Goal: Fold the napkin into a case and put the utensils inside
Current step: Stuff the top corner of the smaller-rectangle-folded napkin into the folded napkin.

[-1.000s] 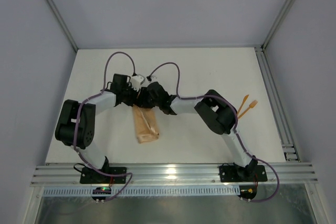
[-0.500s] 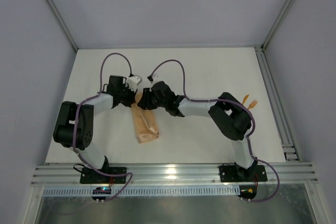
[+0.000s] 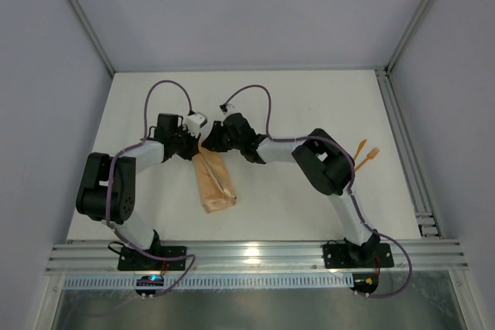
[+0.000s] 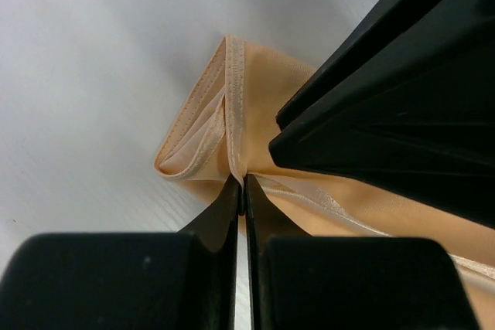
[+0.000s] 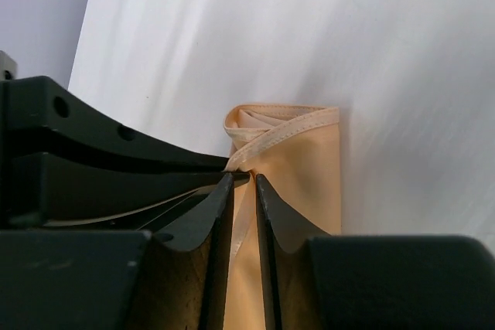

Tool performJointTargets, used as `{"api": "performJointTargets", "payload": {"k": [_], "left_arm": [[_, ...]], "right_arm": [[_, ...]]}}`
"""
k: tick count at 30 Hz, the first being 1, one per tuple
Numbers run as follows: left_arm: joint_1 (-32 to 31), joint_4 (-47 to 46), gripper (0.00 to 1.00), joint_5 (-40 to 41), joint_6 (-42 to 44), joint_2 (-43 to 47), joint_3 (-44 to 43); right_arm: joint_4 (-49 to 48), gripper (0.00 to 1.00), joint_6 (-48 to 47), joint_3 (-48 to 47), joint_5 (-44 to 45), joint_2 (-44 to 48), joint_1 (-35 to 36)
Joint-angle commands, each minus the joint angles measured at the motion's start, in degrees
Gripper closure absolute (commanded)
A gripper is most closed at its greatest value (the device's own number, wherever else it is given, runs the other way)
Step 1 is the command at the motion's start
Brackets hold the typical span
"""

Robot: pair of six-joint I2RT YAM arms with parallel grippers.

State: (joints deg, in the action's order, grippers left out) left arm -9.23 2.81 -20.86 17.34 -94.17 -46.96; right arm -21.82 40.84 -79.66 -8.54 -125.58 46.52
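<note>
Found the napkin (image 3: 214, 185) folded into a narrow peach-orange case, lying lengthwise on the white table (image 3: 309, 106), left of centre. Noted its near end pointing toward the arm bases and its far end tucked under both grippers. Saw stitched hems crossing at that far end in both wrist views, with one corner flap lifted and curled over.

Recorded the left gripper (image 4: 240, 185) with jaws pressed together, pinching the hem right at the fingertips. Recorded the right gripper (image 5: 244, 179) facing it from the other side, almost touching it, fingertips down at the same corner. Saw a narrow slot left between its jaws and cloth showing through the slot. Could not tell whether any hem was actually clamped there.

Found the utensils (image 3: 363, 156), two thin bright-orange pieces, lying side by side on the table far to the right. Noted them just beyond the right arm's elbow, well apart from the case, untouched by either gripper.
</note>
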Motion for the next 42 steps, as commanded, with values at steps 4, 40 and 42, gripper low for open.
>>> {"api": "performJointTargets", "payload": {"k": [4, 40, 42], "left_arm": [[0.2, -0.7, 1.00, -0.9, 0.9, 1.0, 0.0], [-3.6, 12.0, 0.98, 9.7, 7.9, 0.8, -6.0], [-3.5, 10.6, 1.00, 10.8, 7.1, 1.8, -5.4]], "right_arm": [[1.3, 0.79, 3.1, -2.0, -2.9, -2.4, 1.0], [-2.4, 0.85, 8.3, 3.5, -3.1, -4.3, 0.7], [-2.3, 0.84, 8.1, 3.5, -3.3, -4.4, 0.8]]}}
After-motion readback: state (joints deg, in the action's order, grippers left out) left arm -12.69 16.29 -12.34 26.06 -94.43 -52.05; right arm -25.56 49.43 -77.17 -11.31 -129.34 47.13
